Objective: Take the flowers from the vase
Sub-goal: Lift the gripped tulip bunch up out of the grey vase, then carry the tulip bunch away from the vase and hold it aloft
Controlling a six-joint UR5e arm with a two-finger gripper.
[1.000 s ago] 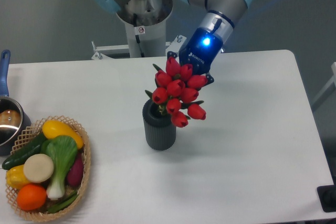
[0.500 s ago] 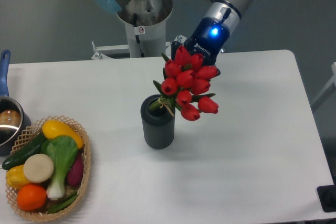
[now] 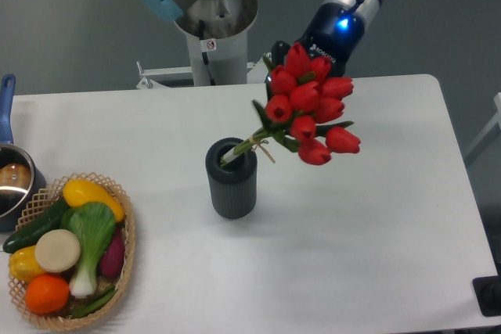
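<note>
Since the earlier frame, the bunch of red tulip flowers [image 3: 308,107] has risen toward 1 o'clock. Its stem ends are still in the dark grey ribbed vase [image 3: 232,178], long axis slanting 8-to-2 o'clock. The blue-lit two-finger gripper [image 3: 301,64] is behind the buds, seemingly pinching them; fingers hidden.

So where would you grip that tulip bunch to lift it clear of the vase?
Grip the tulip bunch at the gathered heads, from the far side. The stems lean out of the ribbed vase towards upper right, so pull along that lean.

The red tulip buds [image 3: 309,111] look smooth with a slight sheen. The ribbed dark grey cylindrical vase [image 3: 232,180] is matt. The white bench [image 3: 376,224] is smooth and matt. The woven wicker basket [image 3: 125,248] looks rough.
</note>
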